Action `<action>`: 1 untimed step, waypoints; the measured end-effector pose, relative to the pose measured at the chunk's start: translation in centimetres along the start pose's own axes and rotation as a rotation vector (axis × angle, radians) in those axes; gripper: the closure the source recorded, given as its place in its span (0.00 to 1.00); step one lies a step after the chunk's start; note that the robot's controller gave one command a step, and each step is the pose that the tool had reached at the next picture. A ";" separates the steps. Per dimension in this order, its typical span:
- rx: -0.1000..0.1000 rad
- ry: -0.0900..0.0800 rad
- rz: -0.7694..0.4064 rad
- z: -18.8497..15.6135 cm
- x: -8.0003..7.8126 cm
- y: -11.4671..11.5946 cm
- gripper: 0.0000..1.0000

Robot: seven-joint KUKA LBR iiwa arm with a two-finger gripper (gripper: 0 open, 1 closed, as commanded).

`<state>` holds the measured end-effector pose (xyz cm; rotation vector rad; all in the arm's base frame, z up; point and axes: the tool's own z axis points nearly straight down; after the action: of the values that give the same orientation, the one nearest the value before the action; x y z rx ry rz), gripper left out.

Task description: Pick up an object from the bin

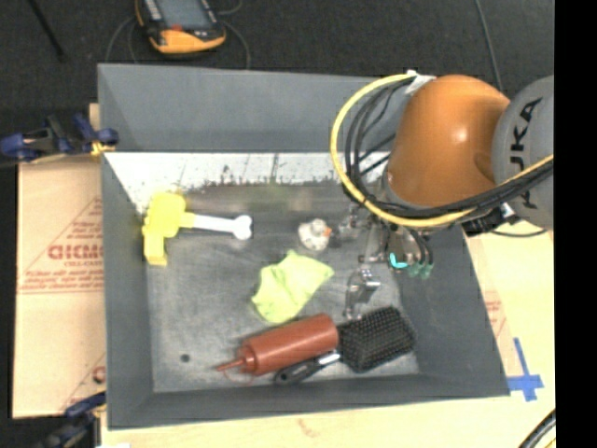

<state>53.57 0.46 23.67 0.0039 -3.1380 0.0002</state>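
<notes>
From above, the grey bin (131, 278) holds a few loose things, spread out rather than heaped. The arm (532, 147) comes in from the right, with its orange cover (448, 138) and looped cables (347, 157) over the bin's right half. Below the cover the gripper (362, 283) hangs down into the bin. I cannot tell whether it is spread or pressed together.

The gripper's lower end sits just beside the right edge of a crumpled yellow-green cloth (289, 286) near the middle of the floor. It is also just above the bristled head of a black brush (378, 336) by the front wall. The brush's handle runs left under a reddish-brown squeeze bottle (291, 342), which lies on its side with the nozzle pointing left.

A small white and orange ball (315, 234) lies near the back, left of the gripper. Well apart, at the left, lies a yellow toy hammer (166, 227) with a white handle.
</notes>
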 end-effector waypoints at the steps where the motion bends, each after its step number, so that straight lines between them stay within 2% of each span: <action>1: 0.000 -0.006 0.000 -0.3 -0.1 0.0 0.00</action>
<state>53.64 0.46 24.00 0.0038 -3.1437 0.0001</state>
